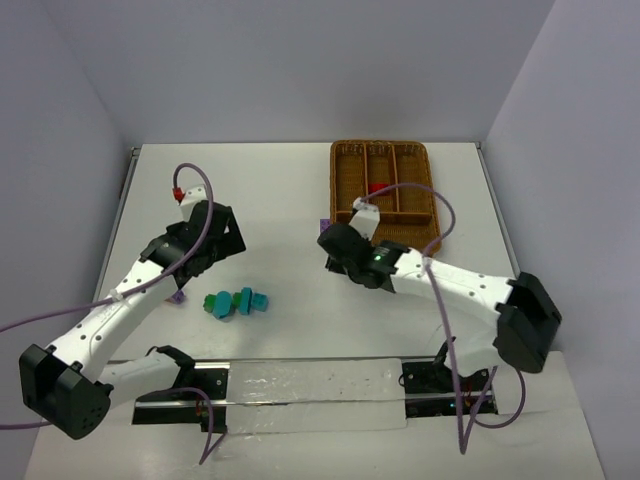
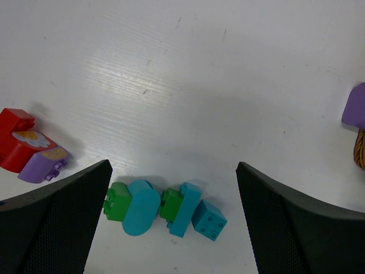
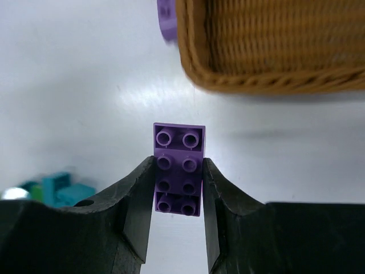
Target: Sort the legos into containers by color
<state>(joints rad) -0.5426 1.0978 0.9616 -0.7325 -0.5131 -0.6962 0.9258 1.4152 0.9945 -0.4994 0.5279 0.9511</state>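
My right gripper (image 3: 178, 166) is shut on a purple lego (image 3: 178, 137), held above the table just short of the wicker tray (image 3: 274, 51); in the top view this gripper (image 1: 335, 245) is left of the tray (image 1: 385, 205). My left gripper (image 2: 174, 170) is open and empty above a cluster of green and teal legos (image 2: 165, 208), which also shows in the top view (image 1: 237, 302). A red lego (image 2: 14, 140) and a purple lego (image 2: 43, 165) lie to its left. A red lego (image 1: 378, 187) lies in a tray slot.
Another purple lego (image 3: 166, 14) lies on the table against the tray's near left corner, also seen in the top view (image 1: 323, 222). White walls enclose the table. A clear plastic strip (image 1: 310, 385) lies between the arm bases.
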